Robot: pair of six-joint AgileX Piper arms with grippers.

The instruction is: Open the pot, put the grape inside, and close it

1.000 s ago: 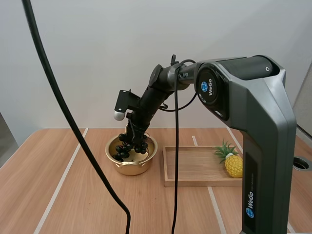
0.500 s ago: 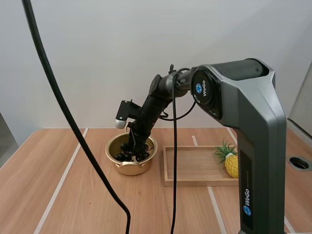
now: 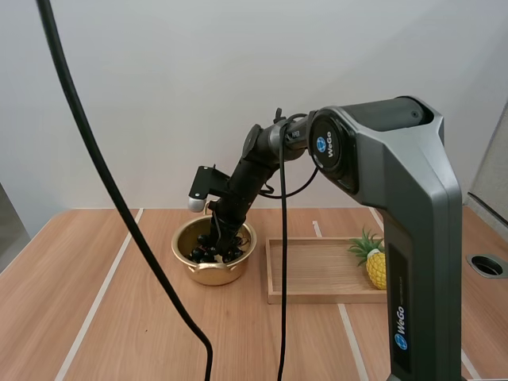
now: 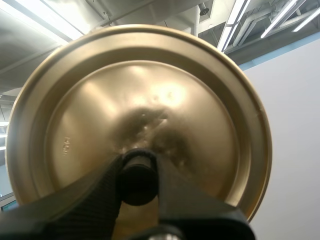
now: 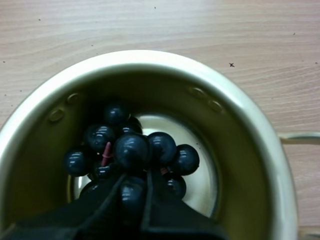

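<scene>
The golden pot (image 3: 214,266) stands open on the table, left of the wooden tray. My right gripper (image 3: 216,242) reaches down into it, shut on the bunch of dark grapes (image 3: 214,252). In the right wrist view the grapes (image 5: 131,150) hang inside the pot (image 5: 250,130), close over its pale bottom, with my right gripper (image 5: 132,192) pinching a grape at the bunch's top. In the left wrist view my left gripper (image 4: 137,175) is shut on the black knob (image 4: 137,172) of the golden lid (image 4: 165,110), held up in the air.
A wooden tray (image 3: 317,270) lies right of the pot, with a toy pineapple (image 3: 375,262) at its right end. Bare wooden table spreads to the left and front of the pot.
My right gripper has come down with the grapes, from hanging at the pot's rim to sitting deep inside the pot.
</scene>
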